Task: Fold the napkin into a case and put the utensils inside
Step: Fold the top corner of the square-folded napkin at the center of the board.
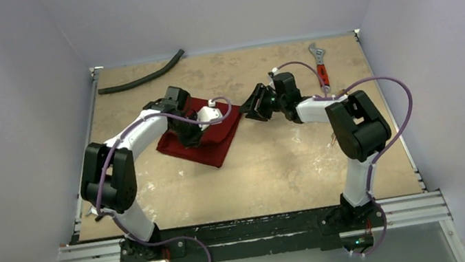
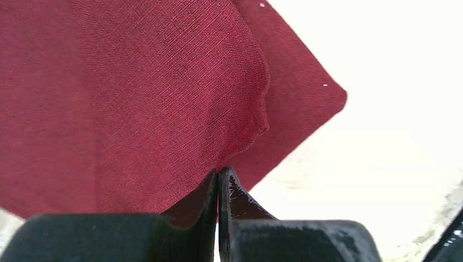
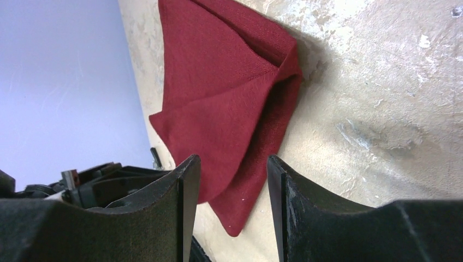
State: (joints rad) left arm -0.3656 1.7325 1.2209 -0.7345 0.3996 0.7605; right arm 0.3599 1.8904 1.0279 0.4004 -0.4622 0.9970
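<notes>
Napkin [image 1: 215,149] lies partly folded, flat, well to the left of the red-handled wrench [image 1: 321,67]. Left gripper [image 2: 219,173] is clenched on the cloth's raised upper layer. Right gripper [image 1: 249,109] stands released between wrench and napkin, grasping nothing.

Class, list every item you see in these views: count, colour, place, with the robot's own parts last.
napkin: 1, dark red, partly folded, left of centre
hose: 1, black, far left edge
wrench: 1, silver with red handle, far right corner
table: 1, mottled beige, under everything
walls: 3, pale lilac, around table
cutlery: none clearly seen
cables: 2, purple, one along each arm
left arm: 1, white and black, jaws shut on napkin edge
right arm: 1, white and black, jaws open beside napkin's right corner
</notes>
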